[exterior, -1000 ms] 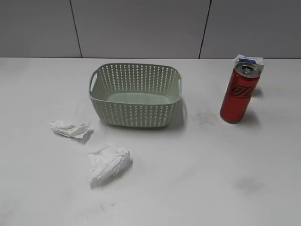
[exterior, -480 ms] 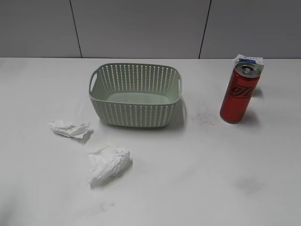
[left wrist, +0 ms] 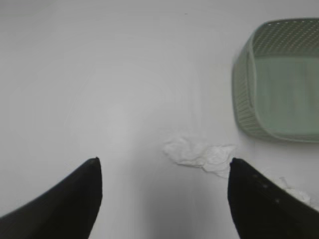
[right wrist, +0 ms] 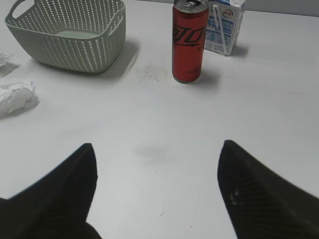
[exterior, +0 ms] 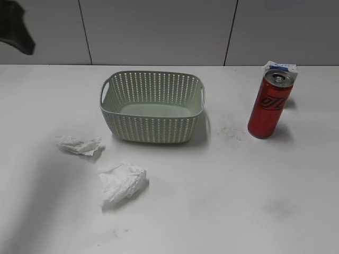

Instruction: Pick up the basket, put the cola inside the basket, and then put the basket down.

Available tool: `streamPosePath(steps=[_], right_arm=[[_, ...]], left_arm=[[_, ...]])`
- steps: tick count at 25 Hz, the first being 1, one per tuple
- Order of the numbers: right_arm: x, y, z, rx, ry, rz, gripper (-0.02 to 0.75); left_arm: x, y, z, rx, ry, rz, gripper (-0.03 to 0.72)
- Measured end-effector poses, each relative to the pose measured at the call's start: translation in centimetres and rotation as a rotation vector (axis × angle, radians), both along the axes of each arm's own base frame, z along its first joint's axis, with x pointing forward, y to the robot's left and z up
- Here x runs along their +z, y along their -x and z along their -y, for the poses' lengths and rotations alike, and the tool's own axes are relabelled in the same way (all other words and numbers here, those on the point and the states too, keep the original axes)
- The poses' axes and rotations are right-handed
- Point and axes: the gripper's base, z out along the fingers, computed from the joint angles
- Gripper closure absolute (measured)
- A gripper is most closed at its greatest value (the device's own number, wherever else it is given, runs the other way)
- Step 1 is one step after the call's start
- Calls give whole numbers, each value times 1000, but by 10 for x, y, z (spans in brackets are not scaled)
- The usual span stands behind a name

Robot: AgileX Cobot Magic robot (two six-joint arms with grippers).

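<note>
The sage-green perforated basket (exterior: 152, 106) stands empty on the white table, centre back; it also shows in the left wrist view (left wrist: 279, 82) and the right wrist view (right wrist: 70, 32). The red cola can (exterior: 270, 105) stands upright to its right, also in the right wrist view (right wrist: 189, 40). My left gripper (left wrist: 164, 167) is open and empty, high above the table left of the basket; a dark part of its arm (exterior: 16, 26) shows at the exterior view's top left. My right gripper (right wrist: 157, 149) is open and empty, well in front of the can.
A white-and-blue drink carton (exterior: 280, 69) stands just behind the can, also in the right wrist view (right wrist: 225, 27). Two crumpled white tissues (exterior: 78, 144) (exterior: 122, 182) lie in front-left of the basket. A grey panelled wall (exterior: 159, 32) runs behind the table.
A dark part of the left arm has come into the exterior view at the top left, casting a shadow on the table's left side. Basket, can and tissues have not moved.
</note>
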Motion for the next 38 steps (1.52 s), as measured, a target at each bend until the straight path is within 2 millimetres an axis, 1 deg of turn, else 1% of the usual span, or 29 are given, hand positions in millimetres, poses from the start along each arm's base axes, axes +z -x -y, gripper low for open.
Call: streamPosePath(steps=[1, 3, 4, 5, 8, 10, 14, 17, 21, 24, 26, 27, 29, 31, 32, 33, 36, 37, 38], right_arm=[[0, 0, 0, 0, 0, 0, 167], [0, 0, 0, 0, 0, 0, 167], [0, 0, 0, 0, 0, 0, 167], [0, 0, 0, 0, 0, 0, 167], [0, 0, 0, 0, 0, 0, 167], [0, 0, 0, 0, 0, 0, 167], [0, 0, 0, 0, 0, 0, 167], [0, 0, 0, 0, 0, 0, 167], [0, 0, 0, 0, 0, 0, 167], [0, 0, 0, 0, 0, 0, 167], [0, 0, 0, 0, 0, 0, 167], [0, 0, 0, 0, 0, 0, 167], [0, 0, 0, 0, 0, 0, 167], [0, 0, 0, 0, 0, 0, 167], [0, 0, 0, 0, 0, 0, 167], [0, 0, 0, 0, 0, 0, 167], [0, 0, 0, 0, 0, 0, 167], [0, 0, 0, 0, 0, 0, 167], [0, 0, 0, 0, 0, 0, 167]], left_arm=[[-9, -13, 12, -20, -10, -37, 94], [-19, -34, 32, -43, -42, -78, 93], [-31, -47, 44, -64, -69, -117, 93], [-35, -55, 54, -81, -89, -141, 93], [-59, -82, 80, -108, -117, -195, 93], [-68, -97, 93, -111, -114, -198, 93], [-92, -121, 105, -97, -121, -226, 95], [-113, -131, 109, -97, -130, -256, 99], [-136, -135, 112, -98, -134, -309, 101], [-143, -136, 112, -99, -141, -330, 114], [-146, -136, 112, -100, -143, -338, 150], [-146, -136, 112, -100, -145, -341, 183], [-146, -135, 112, -101, -147, -352, 271], [-146, -134, 112, -101, -143, -360, 381], [-146, -134, 113, -101, -139, -364, 454], [-146, -134, 113, -101, -133, -366, 501], [-146, -133, 114, -101, -119, -371, 637], [-146, -133, 115, -95, -114, -372, 671], [-146, -134, 115, -83, -105, -373, 688]])
